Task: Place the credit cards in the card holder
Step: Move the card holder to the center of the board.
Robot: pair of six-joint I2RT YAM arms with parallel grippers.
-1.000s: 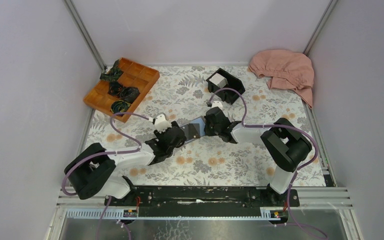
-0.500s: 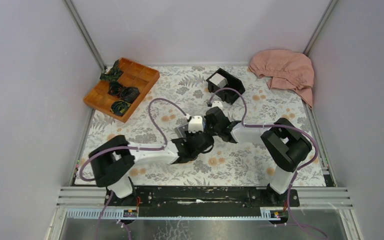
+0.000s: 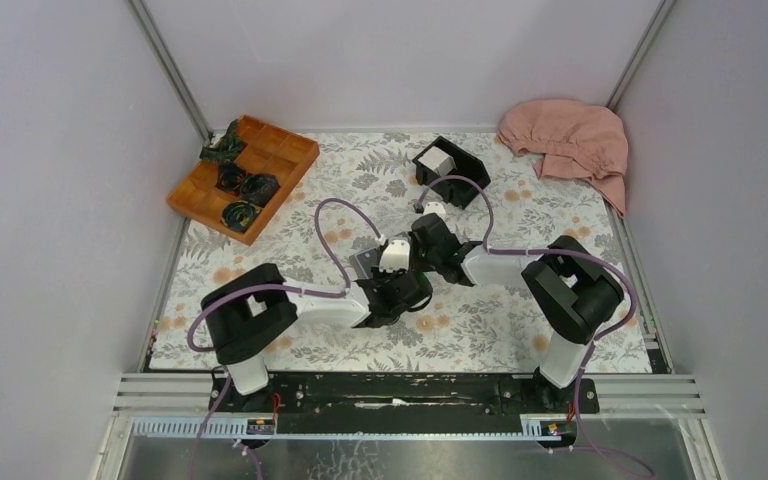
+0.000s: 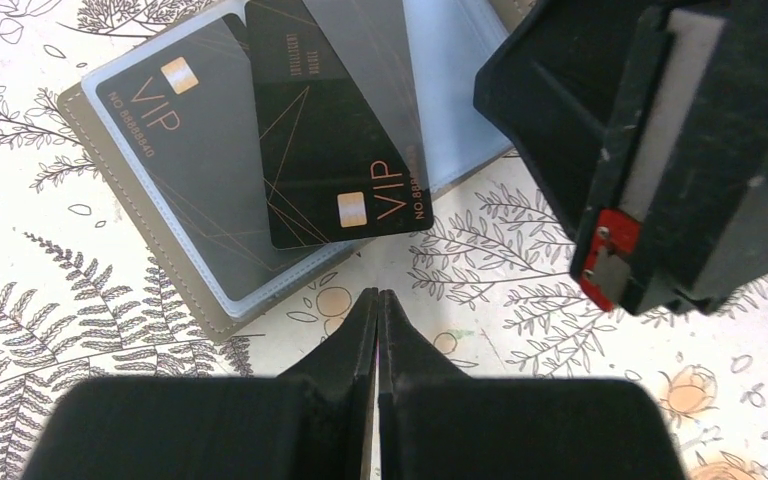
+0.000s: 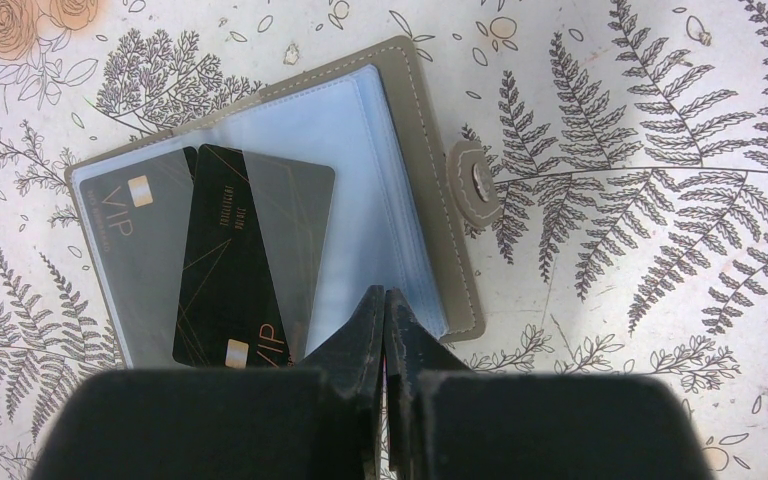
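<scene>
The grey card holder [image 4: 185, 262] lies open on the flowered cloth, its clear sleeves facing up. One black VIP credit card [image 4: 175, 150] sits flat in a sleeve. A second one [image 4: 335, 150] lies tilted, partly under a sleeve, with a corner past the holder's near edge. My left gripper [image 4: 378, 295] is shut and empty, its tip just off that corner. My right gripper [image 5: 385, 292] is also shut, its tip resting on the card holder's [image 5: 360, 170] clear sleeves beside the tilted card [image 5: 245, 260]. From above, both grippers meet over the card holder [image 3: 365, 263]. A white card stack [image 3: 438, 160] sits in a black box.
The black open box [image 3: 460, 172] stands behind the grippers. An orange divided tray [image 3: 270, 150] with dark bundles is at the back left. A pink cloth [image 3: 570, 135] lies at the back right. The right gripper's body [image 4: 660, 150] looms close beside my left fingers.
My left arm has swung right to the card holder's near edge, and its gripper has gone from open to shut. The right arm has stayed put.
</scene>
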